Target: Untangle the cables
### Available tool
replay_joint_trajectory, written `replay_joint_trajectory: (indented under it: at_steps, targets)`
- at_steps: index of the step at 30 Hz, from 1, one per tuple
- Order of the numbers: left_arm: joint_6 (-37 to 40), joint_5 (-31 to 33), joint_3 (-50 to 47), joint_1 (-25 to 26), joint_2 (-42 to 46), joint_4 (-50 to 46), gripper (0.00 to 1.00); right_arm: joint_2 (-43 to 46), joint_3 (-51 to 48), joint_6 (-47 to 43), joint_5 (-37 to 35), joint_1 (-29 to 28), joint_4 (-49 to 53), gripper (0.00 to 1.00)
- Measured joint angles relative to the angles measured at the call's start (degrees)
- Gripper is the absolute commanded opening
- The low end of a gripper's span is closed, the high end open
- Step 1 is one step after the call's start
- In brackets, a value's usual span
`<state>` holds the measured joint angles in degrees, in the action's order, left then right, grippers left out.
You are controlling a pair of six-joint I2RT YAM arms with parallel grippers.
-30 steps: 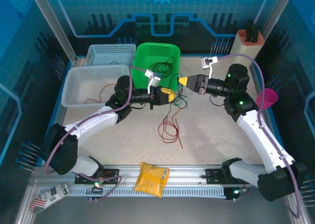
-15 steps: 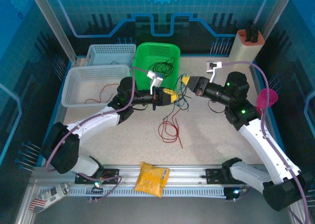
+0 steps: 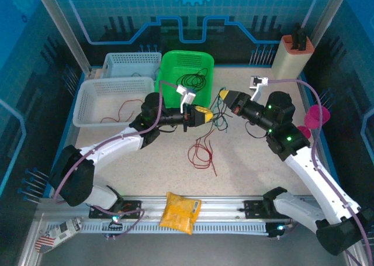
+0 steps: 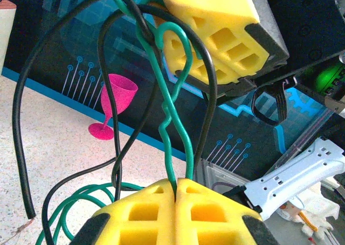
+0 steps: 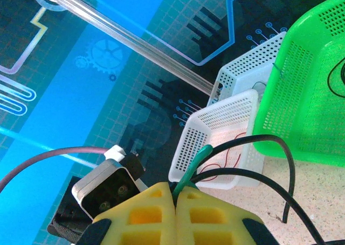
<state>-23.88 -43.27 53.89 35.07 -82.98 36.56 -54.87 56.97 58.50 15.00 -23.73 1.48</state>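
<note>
A knot of green and black cables hangs between my two grippers above the table's middle. My left gripper is shut on a loop of the green cable, which runs up from its closed yellow fingertips; a black cable loops round it. My right gripper is just above and to the right, shut on the green cable, with two black strands leaving beside it. A loose red cable lies on the table below them.
A green basket with a black cable stands behind the grippers. To its left, a white basket holds a red cable, with a grey basket behind. A pink goblet, beige holder and yellow packet stand around.
The right arm has swung rightward and its gripper has tilted and drawn slightly back to the right. The left gripper has edged right. Both stay shut on the cables.
</note>
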Motion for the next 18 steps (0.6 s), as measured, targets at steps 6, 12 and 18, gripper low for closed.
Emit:
replay_joint_trajectory:
  at_steps: [6, 12, 18]
  targets:
    - [0.94, 1.18, 0.04, 0.02, 0.13, -1.6, 0.0, -2.25, 0.09, 0.0, 5.33, 1.46, -2.47, 0.0]
    - [3.82, 2.03, -0.15, -1.86, 2.86, -6.58, 0.29, -3.85, 2.25, -1.33, 12.33, 4.68, -1.57, 0.0]
    - [10.1, 1.03, -0.81, -5.95, 8.48, -17.64, 0.51, -3.98, 7.58, -5.57, 16.41, 7.96, -1.25, 0.0]
